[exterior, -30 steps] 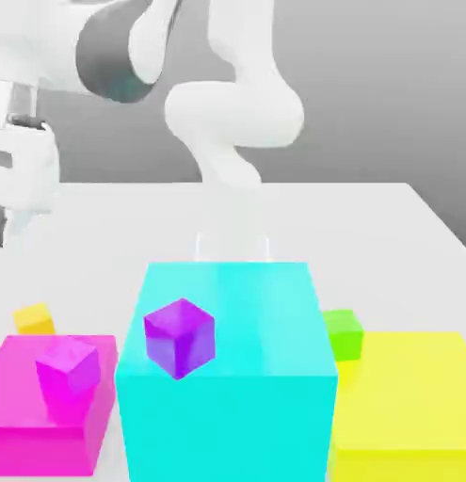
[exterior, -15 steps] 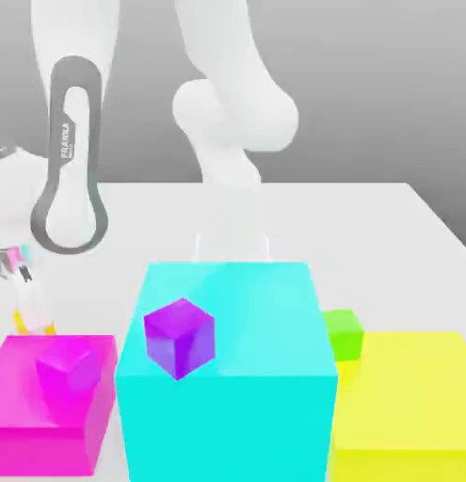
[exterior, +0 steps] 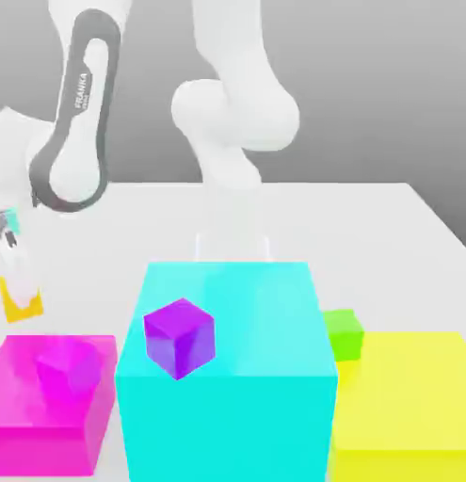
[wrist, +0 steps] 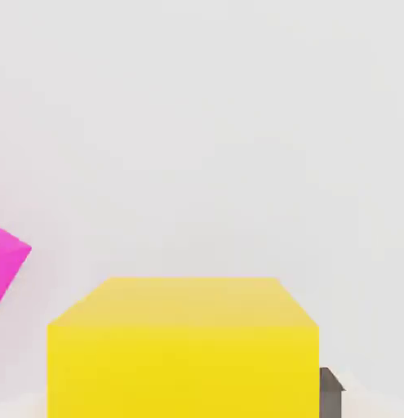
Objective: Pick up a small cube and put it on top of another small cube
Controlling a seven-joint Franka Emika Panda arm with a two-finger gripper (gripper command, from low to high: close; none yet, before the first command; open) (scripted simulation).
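At the exterior view's left, the white two-finger gripper [exterior: 18, 282] was clamped on the small plain yellow cube [exterior: 20, 299], holding it clear above the white table [exterior: 387, 226]. The small bright green cube [exterior: 343, 333] sat well apart, between the large cyan block [exterior: 227, 377] and the large flat yellow block [exterior: 406, 405].

1. White table [exterior: 387, 226]
2. On it: big cyan block [exterior: 227, 377] at 6 o'clock, magenta block [exterior: 29, 414] at 8, large yellow block [exterior: 406, 405] at 4
3. Small green cube [exterior: 344, 333] at 4, between cyan and yellow
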